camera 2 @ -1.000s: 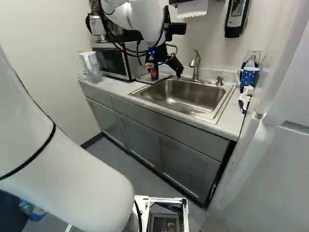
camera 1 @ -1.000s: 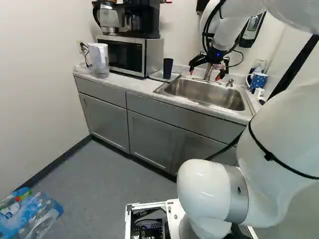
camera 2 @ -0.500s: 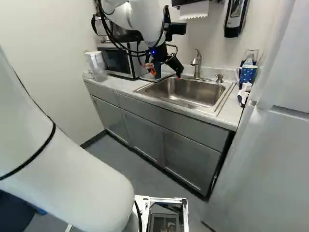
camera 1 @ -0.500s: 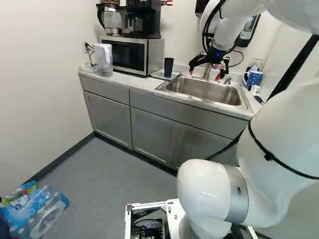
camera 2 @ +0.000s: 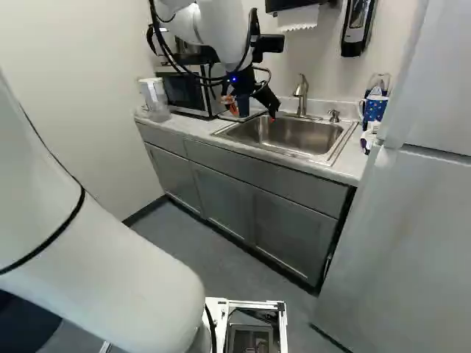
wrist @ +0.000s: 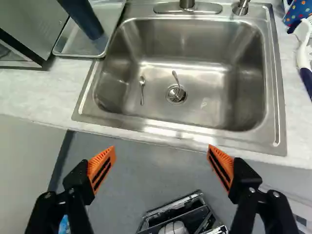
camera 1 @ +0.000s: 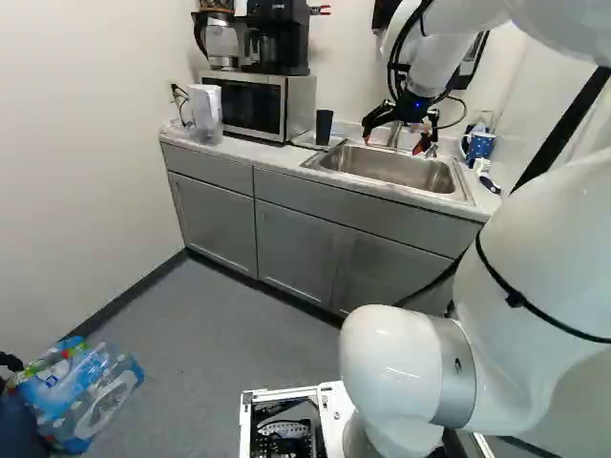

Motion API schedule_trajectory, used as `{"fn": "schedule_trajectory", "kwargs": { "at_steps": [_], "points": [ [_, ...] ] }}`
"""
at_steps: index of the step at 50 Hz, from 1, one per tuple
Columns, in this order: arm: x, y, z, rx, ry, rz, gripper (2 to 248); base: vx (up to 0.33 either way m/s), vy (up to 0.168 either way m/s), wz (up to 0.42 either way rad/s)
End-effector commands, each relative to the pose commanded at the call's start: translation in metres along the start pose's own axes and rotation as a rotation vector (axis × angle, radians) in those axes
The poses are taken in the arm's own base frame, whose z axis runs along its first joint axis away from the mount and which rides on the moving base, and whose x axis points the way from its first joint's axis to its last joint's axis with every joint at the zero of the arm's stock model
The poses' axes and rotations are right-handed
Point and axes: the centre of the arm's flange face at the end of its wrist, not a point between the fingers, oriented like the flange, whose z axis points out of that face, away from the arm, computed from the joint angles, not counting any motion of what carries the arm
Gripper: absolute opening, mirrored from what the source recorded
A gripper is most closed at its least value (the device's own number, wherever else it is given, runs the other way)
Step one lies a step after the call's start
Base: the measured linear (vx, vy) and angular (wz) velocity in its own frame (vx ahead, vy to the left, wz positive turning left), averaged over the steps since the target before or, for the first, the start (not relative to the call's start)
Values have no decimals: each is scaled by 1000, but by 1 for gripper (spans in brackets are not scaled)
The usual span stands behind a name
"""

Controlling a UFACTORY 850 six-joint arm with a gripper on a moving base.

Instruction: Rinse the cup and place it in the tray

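Pale wall [camera 2: 331,77] backs the sink [camera 1: 391,170]; the white arm [camera 1: 535,277] reaches out toward it, raised above the tabletop [camera 1: 277,160], hand [camera 1: 393,143] angled downward, fingers spread wide.

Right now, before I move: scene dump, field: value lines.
hand: open, holding nothing, sink ahead of it
cup: dark, upright on the tray
cup rinsed: cannot tell
tray: metal, on the counter between microwave and sink
sink: metal, small spoon inside, thin utensil at the drain
mug: blue, spotted, across the sink from the tray
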Motion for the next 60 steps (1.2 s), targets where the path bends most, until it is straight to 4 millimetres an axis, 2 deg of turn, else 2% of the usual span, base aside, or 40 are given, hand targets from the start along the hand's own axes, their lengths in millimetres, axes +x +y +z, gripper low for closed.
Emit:
{"fn": "schedule_trajectory", "kwargs": {
  "at_steps": [41, 60],
  "points": [
    [0, 0, 0, 0, 0, 0, 247, -112, 47, 0],
    [0, 0, 0, 0, 0, 0, 247, -5, 2, -1]
  ]
}}
